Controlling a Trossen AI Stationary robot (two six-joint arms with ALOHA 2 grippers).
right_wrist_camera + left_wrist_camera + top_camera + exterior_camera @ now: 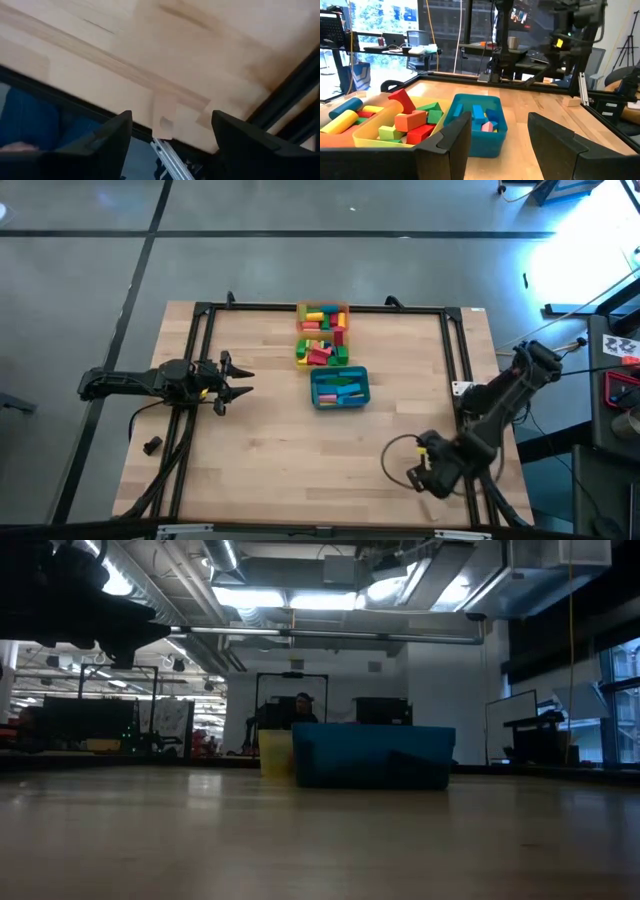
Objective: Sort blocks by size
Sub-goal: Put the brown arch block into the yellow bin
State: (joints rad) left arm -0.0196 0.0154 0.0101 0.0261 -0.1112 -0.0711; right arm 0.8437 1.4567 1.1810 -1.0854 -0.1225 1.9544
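both end effectors, left (238,380) and right (418,477), gape empty, table (280,450) edges apart.

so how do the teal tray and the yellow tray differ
The teal tray is rectangular and nearest the table's front; the yellow tray is square and sits in the middle of the row. Teal holds few blocks lying low; yellow is piled high. Both hold coloured blocks.

My left claw (238,380) hangs with jaws parted, nothing between them, its arm stretched out level behind it. My right claw (418,476) is open and empty too, its arm folded back behind it.
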